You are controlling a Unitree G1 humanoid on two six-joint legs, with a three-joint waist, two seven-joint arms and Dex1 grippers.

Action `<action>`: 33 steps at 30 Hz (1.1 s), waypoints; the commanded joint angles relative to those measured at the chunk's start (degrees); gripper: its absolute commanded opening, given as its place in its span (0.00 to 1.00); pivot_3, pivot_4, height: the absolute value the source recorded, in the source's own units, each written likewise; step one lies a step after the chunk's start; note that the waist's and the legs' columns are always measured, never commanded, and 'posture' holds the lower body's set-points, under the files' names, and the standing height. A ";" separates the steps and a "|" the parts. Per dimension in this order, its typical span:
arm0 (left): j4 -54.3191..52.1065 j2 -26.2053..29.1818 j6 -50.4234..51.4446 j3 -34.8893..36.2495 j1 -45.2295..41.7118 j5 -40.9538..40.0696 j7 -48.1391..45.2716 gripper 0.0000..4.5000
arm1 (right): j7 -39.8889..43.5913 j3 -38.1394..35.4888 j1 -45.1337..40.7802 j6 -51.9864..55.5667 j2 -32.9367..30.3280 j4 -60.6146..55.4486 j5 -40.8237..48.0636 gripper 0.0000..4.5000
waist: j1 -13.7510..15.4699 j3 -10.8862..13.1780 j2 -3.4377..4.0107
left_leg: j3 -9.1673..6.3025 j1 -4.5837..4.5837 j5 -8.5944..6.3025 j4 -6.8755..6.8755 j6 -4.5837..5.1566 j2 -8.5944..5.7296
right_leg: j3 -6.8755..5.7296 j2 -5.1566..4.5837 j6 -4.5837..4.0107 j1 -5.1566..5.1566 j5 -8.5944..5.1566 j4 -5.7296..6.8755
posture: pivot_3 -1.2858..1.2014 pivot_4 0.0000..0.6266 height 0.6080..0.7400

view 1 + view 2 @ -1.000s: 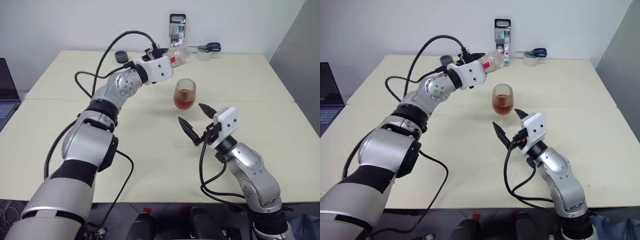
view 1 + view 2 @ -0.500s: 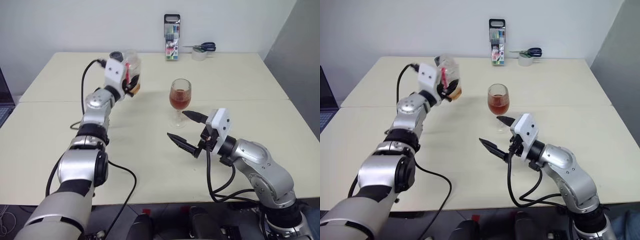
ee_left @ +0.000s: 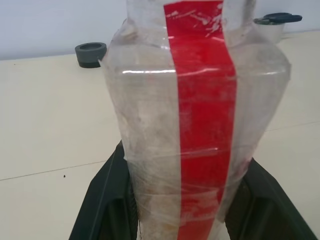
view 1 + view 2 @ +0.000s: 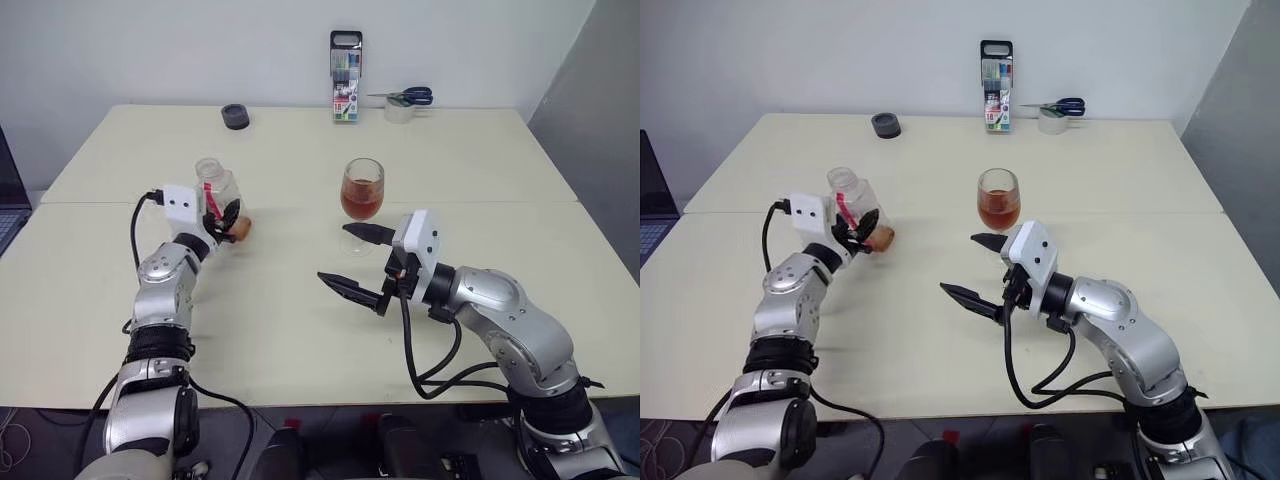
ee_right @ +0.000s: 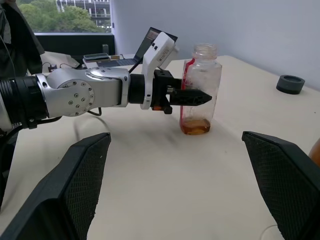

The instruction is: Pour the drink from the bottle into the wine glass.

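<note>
Bottle: clear plastic, squarish body, red vertical label strip, no cap on its open neck, upright. Left hand is clamped on its lower body, one black finger on either side, as the left wrist view shows close up. A shallow layer of reddish-brown drink lies at the bottle's base. In the right wrist view the base sits at or just above the bench; whether it touches cannot be told.

Wine glass: clear, stemmed, upright on the bench, well apart from the left hand and on its inner side, just beyond the right hand. Its bowl is about half full of the same reddish-brown liquid.

Right hand: jaws spread wide, nothing between them. One fingertip lies just in front of the glass's stem without visibly touching it; the other points across the bench towards the left hand.

Other items:
- Small dark round cap-like object, on the bench beyond the left hand, well apart.
- Tall pack of coloured markers, standing at the far bench edge, beyond the glass.
- Roll of tape with blue-handled scissors lying on top, just beside the marker pack, far from both hands.
</note>
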 commanded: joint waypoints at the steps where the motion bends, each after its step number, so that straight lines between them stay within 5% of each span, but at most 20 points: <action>1: -1.08 0.68 0.68 0.39 1.28 -0.14 0.34 0.38 | 0.58 -0.01 -1.10 -1.06 0.37 -0.88 0.15 1.00 | 0.05 -0.03 0.01 | 0.01 0.01 -0.02 -0.01 0.03 0.01 | 0.00 0.01 0.00 0.00 0.00 0.00 | 0.52 0.24 1.00; 5: -0.63 1.08 0.13 -0.09 1.47 0.37 0.37 0.38 | 0.55 0.15 -1.22 -0.99 0.41 -0.75 0.04 1.00 | 0.05 -0.06 0.01 | 0.05 0.04 -0.04 -0.02 0.07 0.02 | 0.01 0.02 0.00 0.00 0.00 0.00 | 0.52 0.24 1.00; 14: -1.35 1.17 0.24 -0.54 2.22 0.25 0.08 0.99 | 0.48 0.28 -1.20 -0.93 0.25 -0.82 -0.04 1.00 | 0.43 -0.07 0.02 | 0.00 0.01 -0.07 -0.02 0.12 0.02 | -0.01 0.02 0.00 0.00 0.00 -0.01 | 0.52 0.24 1.00; 24: -5.06 1.39 -0.55 -1.89 6.23 2.13 -0.27 0.99 | -2.13 -0.18 4.17 -5.01 1.21 1.60 -3.28 1.00 | 0.84 -0.08 0.01 | 0.02 0.02 -0.07 -0.06 0.12 0.02 | 0.01 0.02 0.00 0.01 0.00 -0.05 | 0.52 0.24 1.00; 33: -21.52 -1.58 9.24 -0.66 16.20 -0.34 4.37 0.99 | -12.13 -7.22 17.00 -14.80 9.15 6.74 -5.99 1.00 | 0.97 -0.08 0.01 | 0.07 0.05 -0.10 -0.10 0.17 0.06 | 0.06 0.03 0.00 0.01 0.00 -0.06 | 0.52 0.24 1.00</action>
